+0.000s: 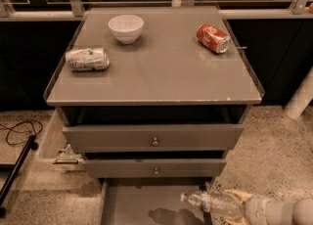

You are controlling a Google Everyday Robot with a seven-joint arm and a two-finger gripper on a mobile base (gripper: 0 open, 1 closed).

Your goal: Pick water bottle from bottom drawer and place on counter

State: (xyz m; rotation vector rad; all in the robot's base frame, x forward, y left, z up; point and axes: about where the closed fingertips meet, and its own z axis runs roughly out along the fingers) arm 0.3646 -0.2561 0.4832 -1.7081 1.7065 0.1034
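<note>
Camera view: your gripper (pixel 235 203) pinches the small clear crinkly plastic water bottle (pixel 208 201) near its bottom end, cap jutting beyond it; probably light and crushable, so squeeze gently.

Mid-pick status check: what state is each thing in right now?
gripper: low right, shut on the water bottle
water bottle: held sideways above the bottom drawer, cap pointing left
bottom drawer: open
white bowl: upright on the counter
red soda can: on its side
silver-green can: on its side, dented

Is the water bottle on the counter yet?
No, the water bottle is in the gripper low over the bottom drawer, below the counter.
</note>
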